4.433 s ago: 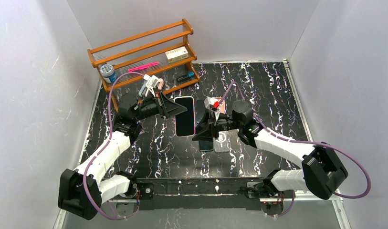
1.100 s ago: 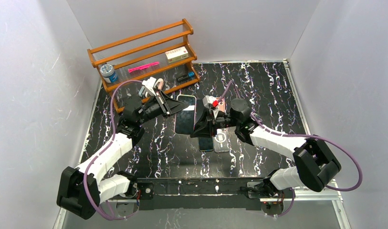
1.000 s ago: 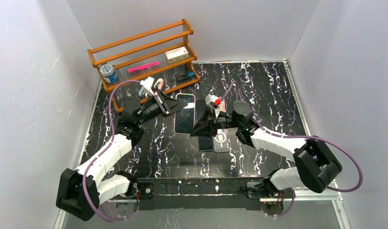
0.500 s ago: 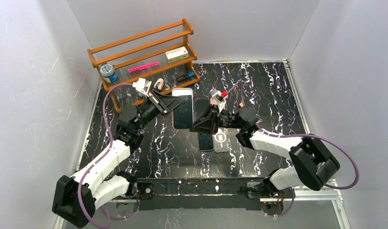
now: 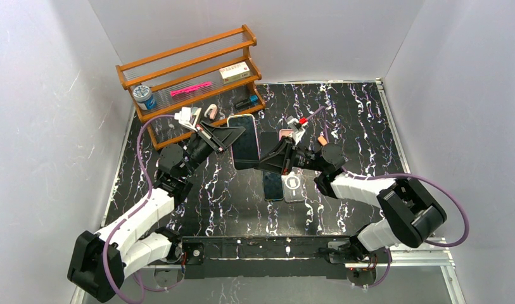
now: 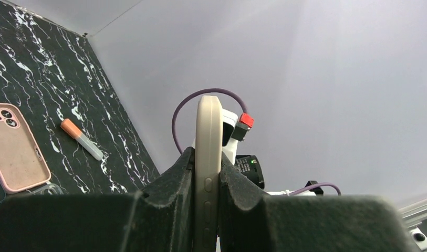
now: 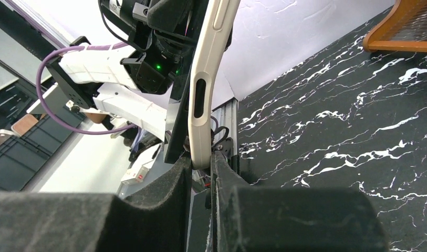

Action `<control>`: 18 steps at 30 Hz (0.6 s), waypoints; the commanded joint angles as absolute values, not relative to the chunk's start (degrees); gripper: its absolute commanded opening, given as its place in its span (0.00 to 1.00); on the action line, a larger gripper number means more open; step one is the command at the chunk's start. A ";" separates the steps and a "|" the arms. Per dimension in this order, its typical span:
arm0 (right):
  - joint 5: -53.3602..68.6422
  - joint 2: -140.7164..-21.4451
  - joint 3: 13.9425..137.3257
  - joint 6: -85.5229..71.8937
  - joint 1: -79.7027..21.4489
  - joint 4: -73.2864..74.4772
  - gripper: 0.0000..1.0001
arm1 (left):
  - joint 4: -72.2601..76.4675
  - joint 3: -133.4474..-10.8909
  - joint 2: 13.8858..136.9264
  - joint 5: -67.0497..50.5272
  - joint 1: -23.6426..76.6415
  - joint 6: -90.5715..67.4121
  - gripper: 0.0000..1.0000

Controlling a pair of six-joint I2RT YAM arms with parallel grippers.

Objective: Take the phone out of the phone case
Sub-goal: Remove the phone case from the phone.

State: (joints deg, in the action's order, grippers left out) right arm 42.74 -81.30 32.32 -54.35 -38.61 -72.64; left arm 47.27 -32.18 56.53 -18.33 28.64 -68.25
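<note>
A phone with a dark screen in a pale beige case (image 5: pixel 244 143) is held off the table between both arms. My left gripper (image 5: pixel 231 135) is shut on its left long edge; in the left wrist view the case edge with its side buttons (image 6: pixel 208 157) stands upright between the closed gripper (image 6: pixel 207 181). My right gripper (image 5: pixel 269 161) is shut on the lower right edge; in the right wrist view the case rim (image 7: pixel 205 94) runs up from between the closed gripper (image 7: pixel 201 161). I cannot tell whether the case has come off the phone at all.
A second phone (image 5: pixel 273 185) and a clear case with a ring (image 5: pixel 294 184) lie on the marble table (image 5: pixel 343 126). A pink case (image 6: pixel 16 149) and an orange-capped tube (image 5: pixel 321 139) lie behind the right arm. A wooden rack (image 5: pixel 191 69) stands at the back left.
Both arms have raised the cased phone and carried it a little toward the back. Both grippers have kept their grip on it.
</note>
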 commanded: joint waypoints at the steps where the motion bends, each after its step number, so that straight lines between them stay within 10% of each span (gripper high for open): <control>1: 27.30 -82.38 36.12 -54.93 -35.95 -83.67 0.22 | 45.67 -29.70 55.58 -31.17 33.85 -72.82 0.00; 18: 31.27 -83.82 38.07 -57.84 -35.95 -85.62 0.27 | 46.93 -27.95 59.69 -27.55 36.12 -70.76 0.00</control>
State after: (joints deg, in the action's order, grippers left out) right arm 40.53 -83.99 32.91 -57.69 -37.08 -77.82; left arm 49.78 -28.97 57.98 -17.56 33.12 -70.06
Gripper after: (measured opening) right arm 0.301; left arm 0.145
